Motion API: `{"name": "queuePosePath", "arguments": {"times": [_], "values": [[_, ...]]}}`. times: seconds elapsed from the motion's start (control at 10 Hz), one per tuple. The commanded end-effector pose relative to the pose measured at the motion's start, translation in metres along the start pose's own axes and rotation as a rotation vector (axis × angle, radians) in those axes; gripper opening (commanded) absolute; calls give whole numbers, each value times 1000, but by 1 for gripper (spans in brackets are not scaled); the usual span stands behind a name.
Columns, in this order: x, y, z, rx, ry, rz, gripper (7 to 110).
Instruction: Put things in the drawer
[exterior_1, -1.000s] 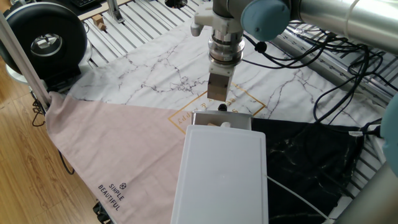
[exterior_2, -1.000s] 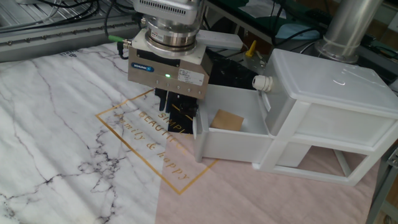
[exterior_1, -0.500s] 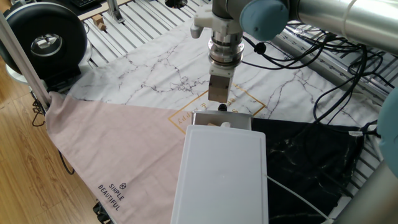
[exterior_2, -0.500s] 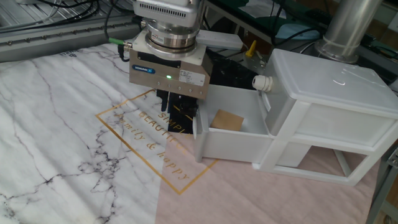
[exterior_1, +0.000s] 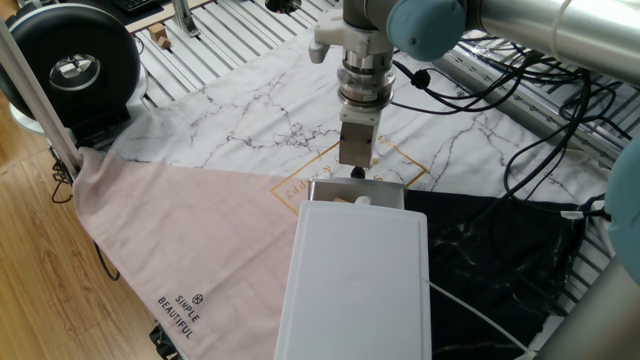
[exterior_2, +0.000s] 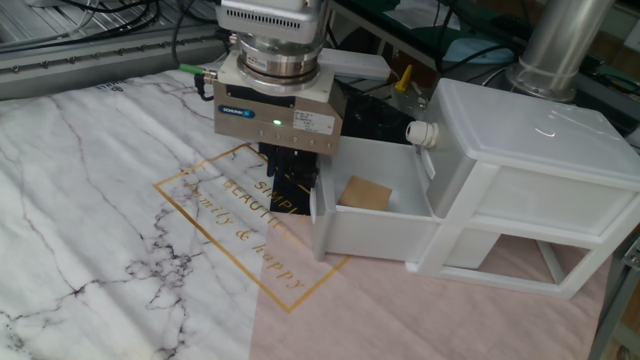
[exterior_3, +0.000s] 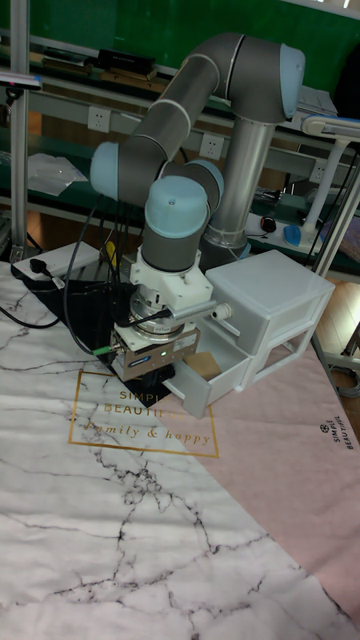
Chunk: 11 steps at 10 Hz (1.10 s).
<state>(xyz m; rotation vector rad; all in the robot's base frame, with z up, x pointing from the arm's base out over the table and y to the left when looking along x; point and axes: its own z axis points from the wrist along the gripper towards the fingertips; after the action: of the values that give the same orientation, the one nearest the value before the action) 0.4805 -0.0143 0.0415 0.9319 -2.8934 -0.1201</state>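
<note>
We see the wooden cube (exterior_2: 365, 193) lying inside the pulled-out drawer (exterior_2: 375, 232). Our gripper (exterior_2: 290, 181) hangs just outside the drawer's front; we cannot tell how wide its jaws stand.

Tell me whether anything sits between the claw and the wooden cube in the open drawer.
Yes: the drawer's front panel. The claw hangs just outside that panel, over the marble cloth, while the wooden cube lies inside the open drawer on the other side. Nothing else visible stands between them; the space above the cube is open.
</note>
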Motion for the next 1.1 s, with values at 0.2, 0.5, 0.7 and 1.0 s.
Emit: {"name": "queuePosePath", "arguments": {"times": [0.2,0.5,0.7,1.0], "values": [[-1,6,-4,-28,-7,4,7],[0,11,-5,-48,-6,1,7],[-1,14,-6,-59,-10,2,7],[-2,18,-7,-75,-13,2,7]]}}
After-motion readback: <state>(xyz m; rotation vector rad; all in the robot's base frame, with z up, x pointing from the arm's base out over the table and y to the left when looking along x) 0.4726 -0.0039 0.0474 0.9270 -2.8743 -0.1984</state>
